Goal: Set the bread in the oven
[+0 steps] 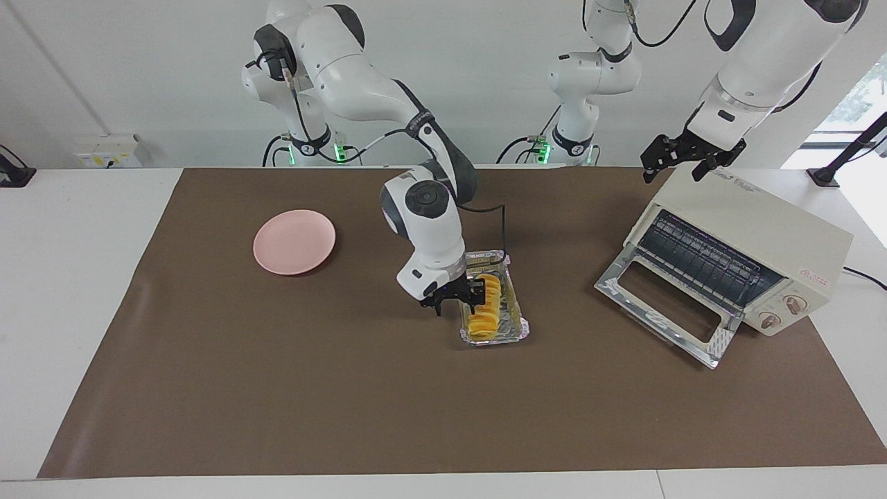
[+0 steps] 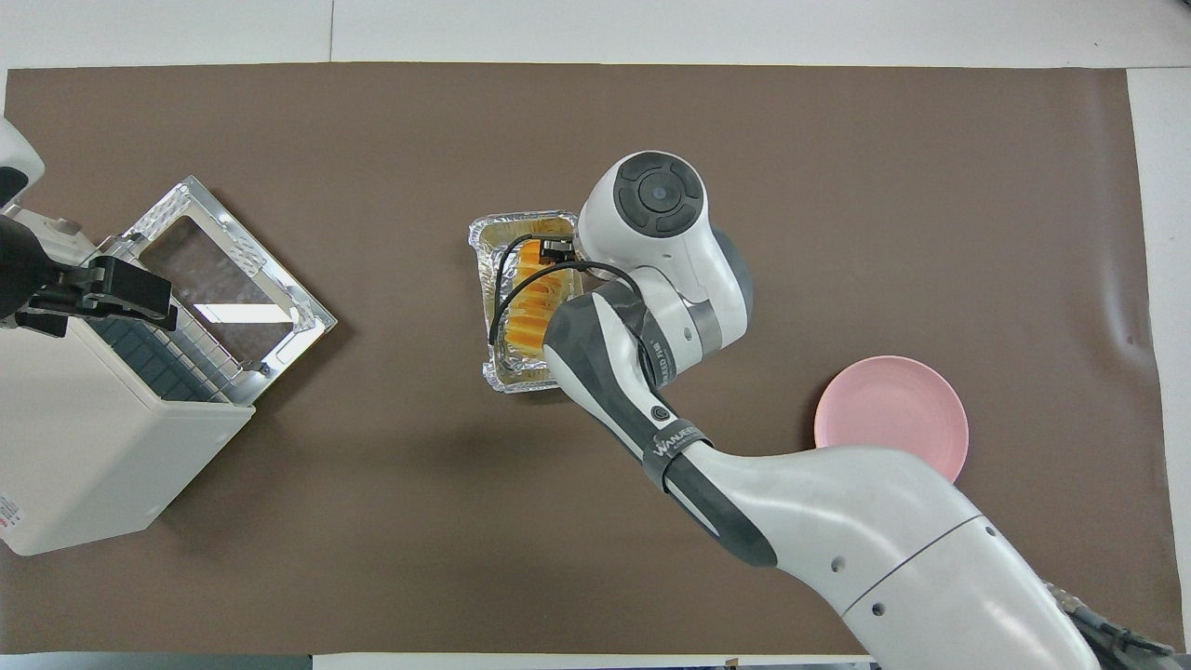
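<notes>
- Drawing away from the foil tray (image 1: 521, 331), the right gripper (image 1: 459, 296) has its jaws at the bread (image 1: 484, 309), which lies in that tray at the table's middle.
- The jaws are opening, not closed on the loaf; the arm hides them from above.
- To do this step well, the jaws should open and move clear, so the loaf stays in place and the tray stays down.
- Next, the oven (image 1: 755, 229) stands toward the left arm's end, door dropped open, rack showing.
- Waiting over the oven's top, the left gripper (image 1: 682, 161) shows jaws spread wide and holds nothing.
- A pink plate (image 1: 294, 241) lies well apart from the working jaws.
</notes>
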Robot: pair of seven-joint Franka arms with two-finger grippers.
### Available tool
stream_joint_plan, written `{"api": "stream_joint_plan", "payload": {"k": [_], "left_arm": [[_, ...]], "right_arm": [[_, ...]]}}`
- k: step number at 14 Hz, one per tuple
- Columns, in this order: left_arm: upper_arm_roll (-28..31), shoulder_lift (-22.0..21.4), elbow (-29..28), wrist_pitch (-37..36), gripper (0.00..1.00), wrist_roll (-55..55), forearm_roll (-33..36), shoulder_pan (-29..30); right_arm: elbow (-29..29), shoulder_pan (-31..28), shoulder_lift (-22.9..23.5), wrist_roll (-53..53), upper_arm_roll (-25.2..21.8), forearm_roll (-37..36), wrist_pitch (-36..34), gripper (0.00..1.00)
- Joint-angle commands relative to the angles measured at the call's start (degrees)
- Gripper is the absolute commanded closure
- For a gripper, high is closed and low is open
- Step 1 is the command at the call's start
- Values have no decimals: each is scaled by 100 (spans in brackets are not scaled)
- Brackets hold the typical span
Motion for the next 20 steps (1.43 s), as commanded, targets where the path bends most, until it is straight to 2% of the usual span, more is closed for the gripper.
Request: {"api": "stream_joint_plan", "payload": {"k": [1, 5, 9, 13, 15, 17, 20], "left_arm": [[21, -169, -182, 82, 0, 18, 107, -22], [21, -169, -182, 82, 0, 18, 107, -22], [21, -160, -182, 186, 0, 27, 107, -22], [29, -152, -173, 328, 0, 27, 107, -13], [29, -152, -164, 372, 0, 19, 107, -4], [56, -152, -182, 398, 0, 19, 107, -4], [47, -125, -190, 748, 0, -60, 115, -83]], "right_arm": [[191, -508, -405, -2, 39, 260, -589, 0], [148, -1299, -1072, -421, 12, 234, -1056, 0], [131, -2310, -1591, -2283, -14, 234, -1714, 0], [113, -3145, -2013, -3585, -14, 146, -2557, 0], [69, -3348, -2338, -4149, -32, 33, -3198, 0], [-71, -3437, -2707, -4212, -32, -196, -3735, 0], [-300, -3464, -3050, -4212, -23, -363, -4044, 0]]}}
